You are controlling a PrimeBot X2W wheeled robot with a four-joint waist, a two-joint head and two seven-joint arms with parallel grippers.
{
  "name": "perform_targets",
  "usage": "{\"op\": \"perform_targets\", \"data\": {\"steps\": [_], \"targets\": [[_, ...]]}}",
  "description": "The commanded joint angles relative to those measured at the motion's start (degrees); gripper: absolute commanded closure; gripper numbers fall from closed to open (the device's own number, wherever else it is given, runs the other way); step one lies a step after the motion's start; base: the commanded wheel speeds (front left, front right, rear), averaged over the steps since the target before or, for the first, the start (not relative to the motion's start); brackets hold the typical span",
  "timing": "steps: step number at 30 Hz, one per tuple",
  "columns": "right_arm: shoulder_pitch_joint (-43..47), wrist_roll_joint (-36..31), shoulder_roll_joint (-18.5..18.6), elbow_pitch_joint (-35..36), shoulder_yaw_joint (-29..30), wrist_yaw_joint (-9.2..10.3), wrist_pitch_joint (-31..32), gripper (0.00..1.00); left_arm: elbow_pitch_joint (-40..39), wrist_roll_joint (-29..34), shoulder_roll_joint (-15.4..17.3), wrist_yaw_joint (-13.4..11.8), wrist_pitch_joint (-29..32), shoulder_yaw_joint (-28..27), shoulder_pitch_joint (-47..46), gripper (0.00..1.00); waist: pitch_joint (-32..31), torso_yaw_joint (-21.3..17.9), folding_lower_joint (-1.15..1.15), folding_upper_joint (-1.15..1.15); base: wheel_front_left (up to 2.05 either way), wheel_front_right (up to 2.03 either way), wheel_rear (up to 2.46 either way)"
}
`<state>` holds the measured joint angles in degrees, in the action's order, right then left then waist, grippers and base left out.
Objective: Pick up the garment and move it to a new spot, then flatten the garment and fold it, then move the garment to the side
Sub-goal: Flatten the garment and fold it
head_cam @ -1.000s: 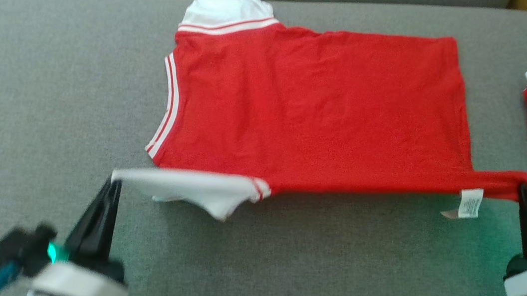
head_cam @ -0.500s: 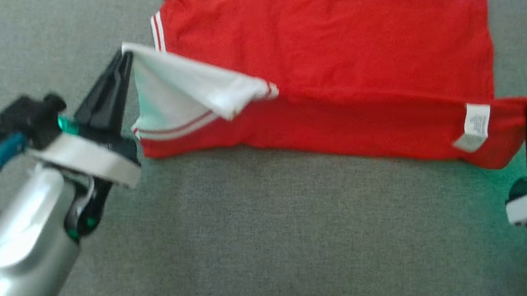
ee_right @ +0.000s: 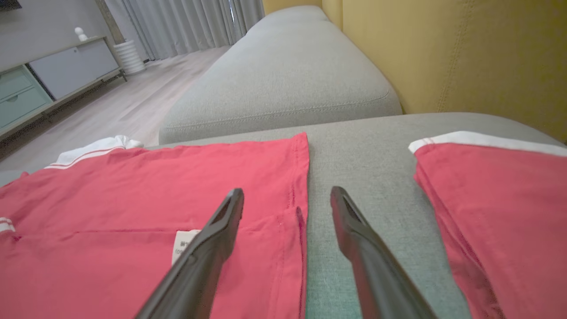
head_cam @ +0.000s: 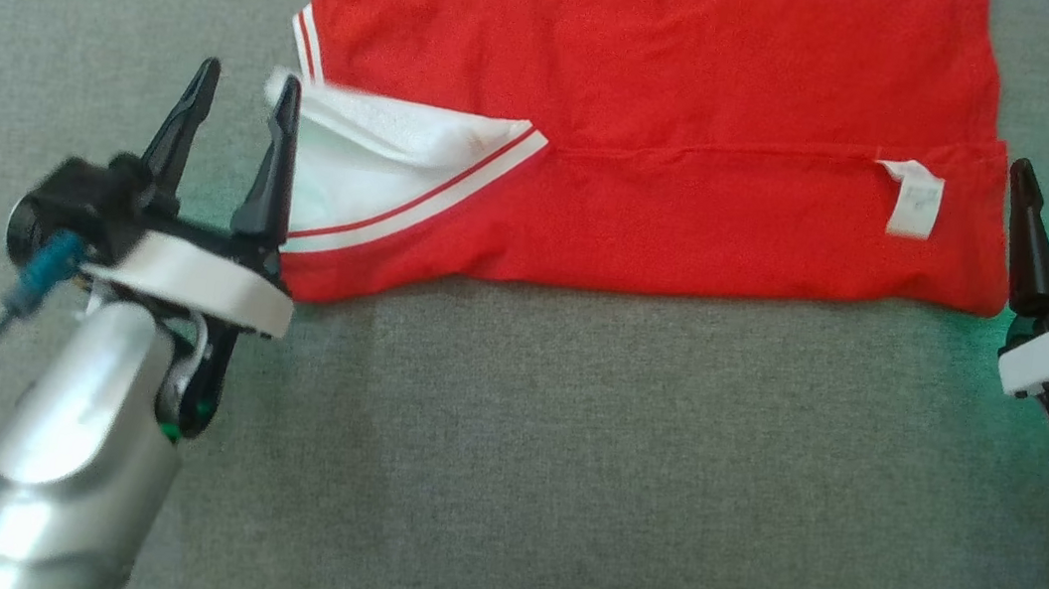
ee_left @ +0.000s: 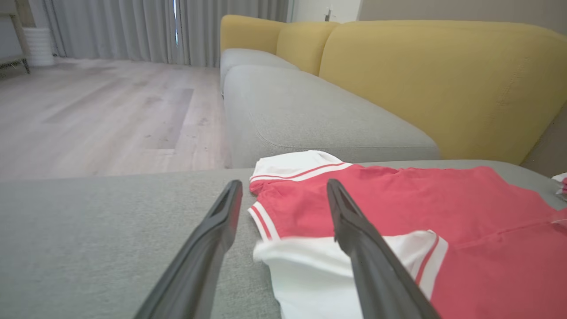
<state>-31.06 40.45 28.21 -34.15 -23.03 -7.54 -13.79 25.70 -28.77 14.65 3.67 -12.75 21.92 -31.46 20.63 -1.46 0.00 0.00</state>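
The red shirt (head_cam: pixel 668 102) lies long from 9 to 3 o'clock between both jaws, which are spread wide, holding nothing.

Grey sofa (ee_left: pixel 310 110), yellow backrests (ee_left: pixel 443 79), wood floor (ee_left: pixel 88 110) (pale), curtains (ee_left: pixel 110 26)

Silver forearm (head_cam: pixel 63 463), white collar (head_cam: pixel 186 283), black left pincer (head_cam: pixel 249 77)

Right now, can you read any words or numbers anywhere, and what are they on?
Care label sewn on the red shirt: faint grey print, too small and blurred to read.
No other words, numbers or signs can be read.
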Motion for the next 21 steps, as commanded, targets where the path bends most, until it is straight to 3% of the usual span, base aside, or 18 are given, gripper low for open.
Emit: {"op": "perform_targets", "data": {"steps": [1, 3, 8, 14, 20, 21], "targets": [[0.7, -0.8, 0.5, 0.9, 0.6, 0.05, -0.9, 0.0, -2.0, 2.0, 1.6, -1.5, -1.0, -2.0, 0.2, 0.0, -0.9, 0.0, 0.0, 0.0, 0.0, 0.0, 0.0], [1.7, -1.9, -0.3, 1.2, 2.1, 0.05, -1.1, 0.0, -3.0, 3.1, 0.8, -3.5, -1.6, -1.9, 3.1, 0.0, -1.9, -0.1, 0.0, 0.0, 0.0, 0.0, 0.0], [6.4, -5.6, -3.9, 6.7, 6.8, 0.05, -1.2, 0.0, -4.1, 2.5, -1.9, -5.8, -1.6, -0.7, 11.3, 0.0, -3.4, -0.8, 0.0, 0.0, 0.0, 0.0, 0.0], [10.1, -8.9, -6.4, 10.4, 8.1, 0.05, -1.2, 0.0, -1.4, 1.7, -2.6, -9.3, 2.3, -0.6, 14.6, 0.0, -4.1, -1.8, 0.0, 0.0, 0.0, 0.0, 0.0], [11.2, -9.9, -7.1, 10.8, 8.5, 0.05, -1.2, 0.0, 0.4, 0.3, -2.6, -9.6, 4.8, -1.0, 14.1, 0.0, -4.1, -2.2, 0.0, 0.0, 0.0, 0.0, 0.0], [11.3, -9.9, -7.2, 10.7, 8.4, 0.05, -1.2, 0.0, 0.7, 0.1, -2.5, -9.6, 5.3, -1.0, 14.0, 0.23, -4.1, -2.2, 0.0, 0.0, 0.0, 0.0, 0.0]]}}
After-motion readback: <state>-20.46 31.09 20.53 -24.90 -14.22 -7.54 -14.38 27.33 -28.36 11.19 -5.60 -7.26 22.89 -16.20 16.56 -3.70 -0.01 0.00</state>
